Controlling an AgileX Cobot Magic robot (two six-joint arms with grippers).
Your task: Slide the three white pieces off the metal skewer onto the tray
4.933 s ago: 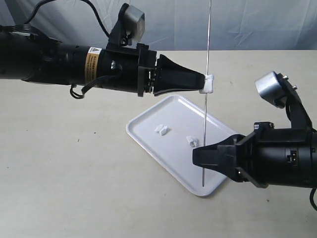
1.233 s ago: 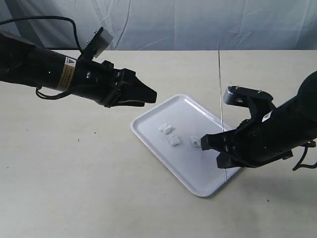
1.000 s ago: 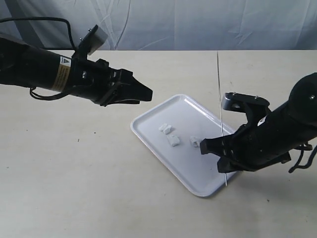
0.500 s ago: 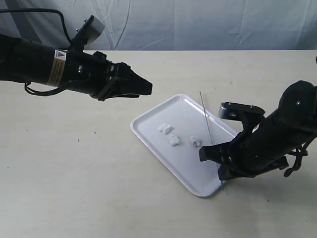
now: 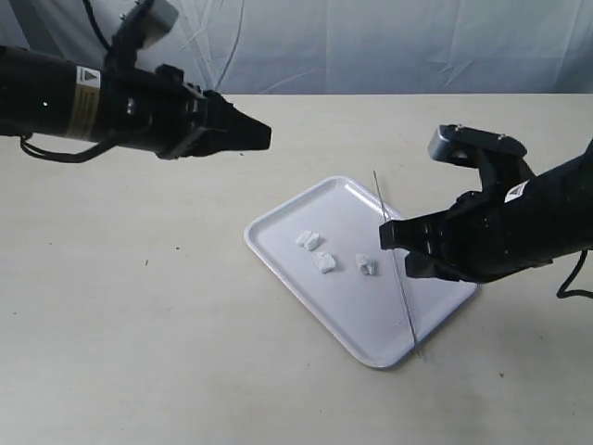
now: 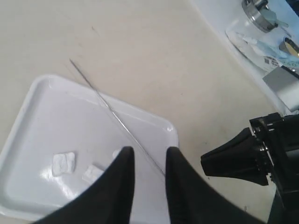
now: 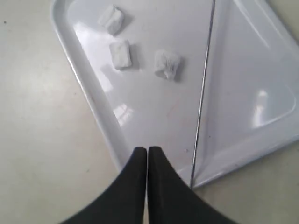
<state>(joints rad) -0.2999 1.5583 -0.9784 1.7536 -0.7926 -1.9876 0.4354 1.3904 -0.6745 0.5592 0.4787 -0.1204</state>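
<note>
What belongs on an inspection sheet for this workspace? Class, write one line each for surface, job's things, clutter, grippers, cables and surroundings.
surface: beige table, carrying only the tray.
job's things: white tray flat on the table; three white pieces loose on it, apart from each other; metal skewer bare, lying across the tray, both ends past its rim.
clutter: nothing seen.
grippers: left gripper open, empty, off to the tray's side; right gripper shut, empty, beside the skewer.
cables: black cable at the left arm, clear of the tray.
surroundings: white cloth backdrop; metal parts beyond the table's edge.
</note>
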